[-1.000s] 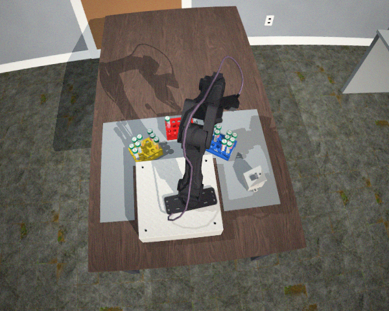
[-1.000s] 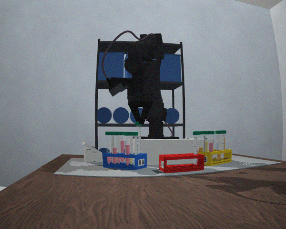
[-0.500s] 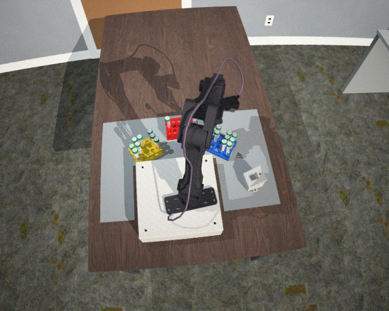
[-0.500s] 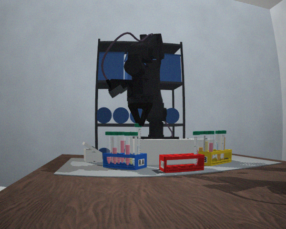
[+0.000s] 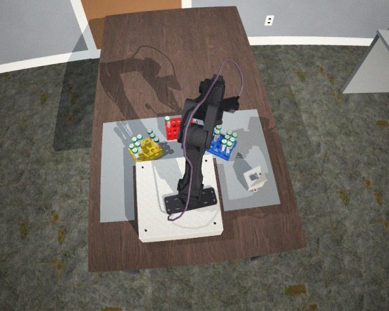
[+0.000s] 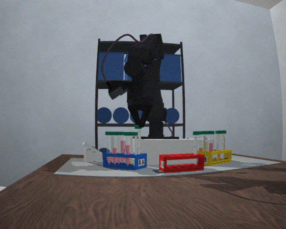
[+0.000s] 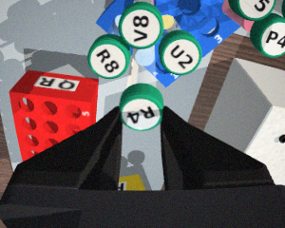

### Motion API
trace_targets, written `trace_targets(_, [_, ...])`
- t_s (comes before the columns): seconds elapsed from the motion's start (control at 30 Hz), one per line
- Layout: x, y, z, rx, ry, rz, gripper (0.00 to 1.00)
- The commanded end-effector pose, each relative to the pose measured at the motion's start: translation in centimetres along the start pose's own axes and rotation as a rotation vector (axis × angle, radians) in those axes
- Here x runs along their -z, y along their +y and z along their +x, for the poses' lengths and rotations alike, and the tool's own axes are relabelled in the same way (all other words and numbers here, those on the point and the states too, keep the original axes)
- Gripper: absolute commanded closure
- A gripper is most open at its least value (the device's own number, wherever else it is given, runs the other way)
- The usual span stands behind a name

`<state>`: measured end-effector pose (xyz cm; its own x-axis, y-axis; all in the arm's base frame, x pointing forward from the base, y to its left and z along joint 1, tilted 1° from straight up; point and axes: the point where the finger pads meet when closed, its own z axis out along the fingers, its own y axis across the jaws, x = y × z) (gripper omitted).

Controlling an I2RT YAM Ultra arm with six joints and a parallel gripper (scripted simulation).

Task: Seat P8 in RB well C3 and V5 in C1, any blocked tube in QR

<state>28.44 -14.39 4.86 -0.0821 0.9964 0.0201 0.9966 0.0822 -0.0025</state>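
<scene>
My gripper (image 6: 140,124) (image 7: 141,116) is shut on the cap of tube R4 (image 6: 139,139) (image 7: 141,116). The tube hangs upright, its cap above the other caps; its lower end is hidden behind blue rack RA (image 5: 217,154) (image 6: 124,168) (image 7: 110,20) in the exterior view. RA holds several tubes; beside R4 the wrist view shows V8 (image 7: 141,28), R8 (image 7: 108,57) and U2 (image 7: 180,53). A cut-off cap (image 7: 256,4) shows a 5; its letter is unclear. I cannot make out P8. Yellow rack RB (image 5: 151,156) (image 6: 224,161) (image 7: 134,181) holds several tubes.
Red rack QR (image 5: 172,137) (image 6: 182,169) (image 7: 24,85) stands between RA and RB with one tube (image 5: 167,121) in its far left corner. The white box (image 5: 250,181) is right of the arm's white base (image 5: 177,230). P4 (image 7: 276,40) stands at RA's right in the wrist view.
</scene>
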Motion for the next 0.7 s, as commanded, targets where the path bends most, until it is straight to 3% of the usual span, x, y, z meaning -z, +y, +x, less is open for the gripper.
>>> trace_targets(0.0, [-0.5, -1.1, -0.1, -0.009, 0.005, 0.03, 1.0])
trace_targets(0.67, [-1.8, -1.6, 0.1, -0.01, 0.016, 0.047, 1.0])
